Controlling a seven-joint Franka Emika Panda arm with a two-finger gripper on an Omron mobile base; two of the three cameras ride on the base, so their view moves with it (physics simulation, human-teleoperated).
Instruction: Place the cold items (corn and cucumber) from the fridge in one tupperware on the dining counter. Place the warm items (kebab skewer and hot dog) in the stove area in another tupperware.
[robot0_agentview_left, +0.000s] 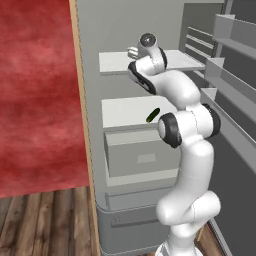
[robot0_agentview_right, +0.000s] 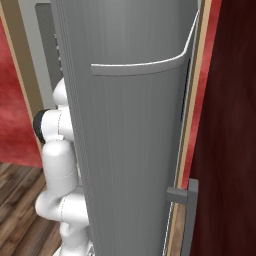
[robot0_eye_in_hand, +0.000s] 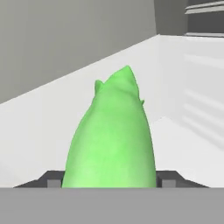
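Left base view: the arm reaches up into the open fridge, and the claw (robot0_agentview_left: 134, 52) sits over the upper shelf (robot0_agentview_left: 115, 62), its tips hidden behind the wrist. One shelf below the claw, on the middle shelf (robot0_agentview_left: 125, 110), lies the cucumber (robot0_agentview_left: 152, 115) — dark green, tilted, just left of the elbow. Below that is a drawer (robot0_agentview_left: 142, 152). Door racks (robot0_agentview_left: 220, 75) stand to the right of the arm, close beside its elbow. A red wall (robot0_agentview_left: 37, 95) lies well off to the left of the claw.

Right base view: the fridge door (robot0_agentview_right: 135, 130) stands with its broad outer face to the camera in front of the arm and blocks the fridge interior; its curved handle (robot0_agentview_right: 145, 65) runs across it.

Hand view: the corn (robot0_eye_in_hand: 111, 135), wrapped in light green husk, rises straight out from between the two fingertips (robot0_eye_in_hand: 52, 180), its pointed end aimed away toward the fridge's back wall (robot0_eye_in_hand: 57, 48). The tips sit just beside its base on either side; whether they press on it I cannot tell. White shelf floor lies under it.
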